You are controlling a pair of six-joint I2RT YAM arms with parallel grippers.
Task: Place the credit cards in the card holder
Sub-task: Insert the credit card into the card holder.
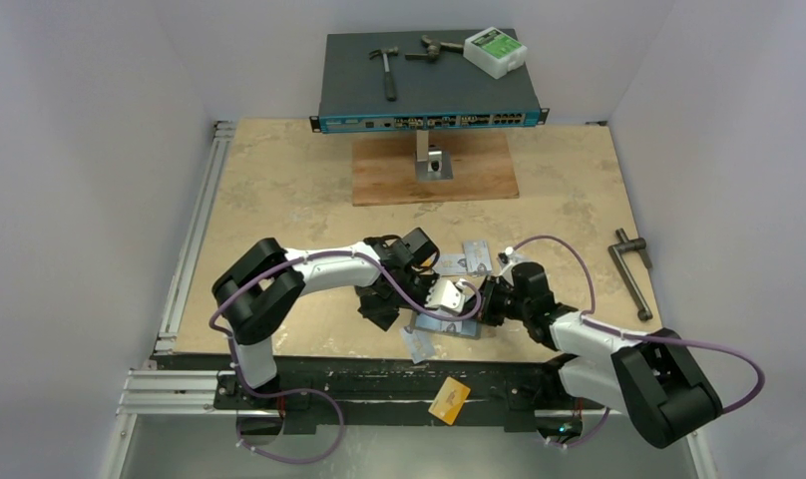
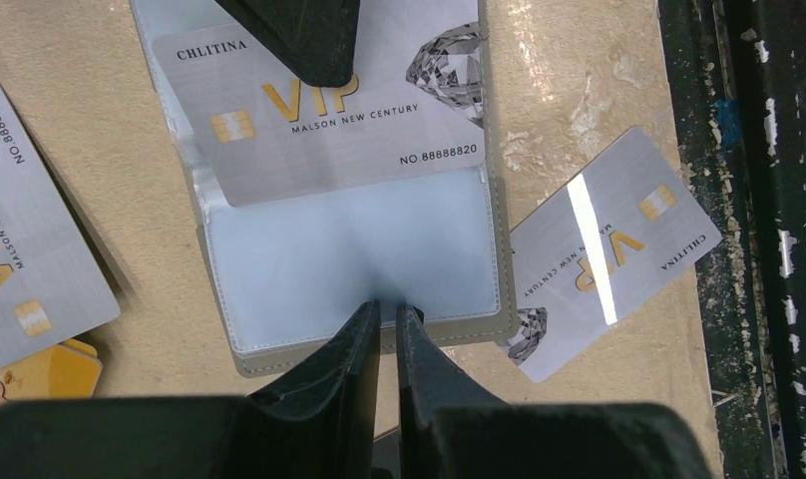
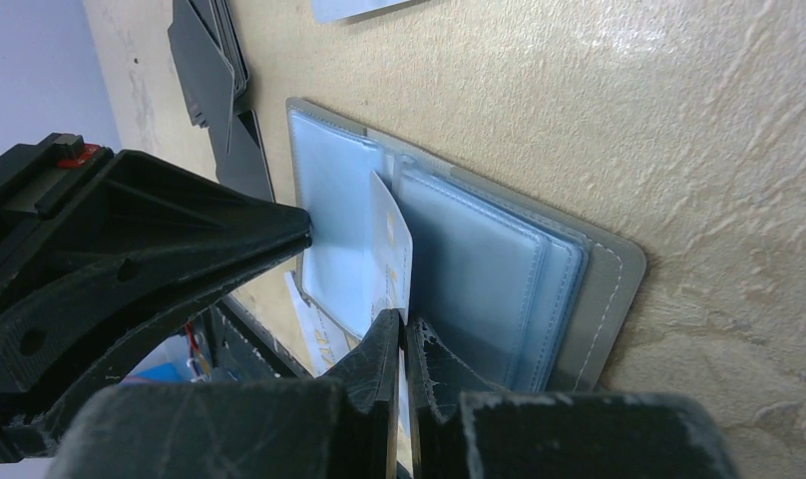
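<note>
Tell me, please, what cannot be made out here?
- Top view: card holder mostly hidden under left gripper and right gripper.
- Left wrist: leftmost card cut by frame edge; orange card partly behind left gripper.
- Right wrist: held card seen sideways, print unreadable.
- Unclear whether left gripper grips the card holder.

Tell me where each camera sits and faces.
Top: above and behind, looking down on the table; left arm, right arm show.
Left wrist: looking down at the open card holder; left hand at bottom.
Right wrist: low, looking along the card holder; right hand pinches a card.
Shared: both wrist views show the card holder and that card.
</note>
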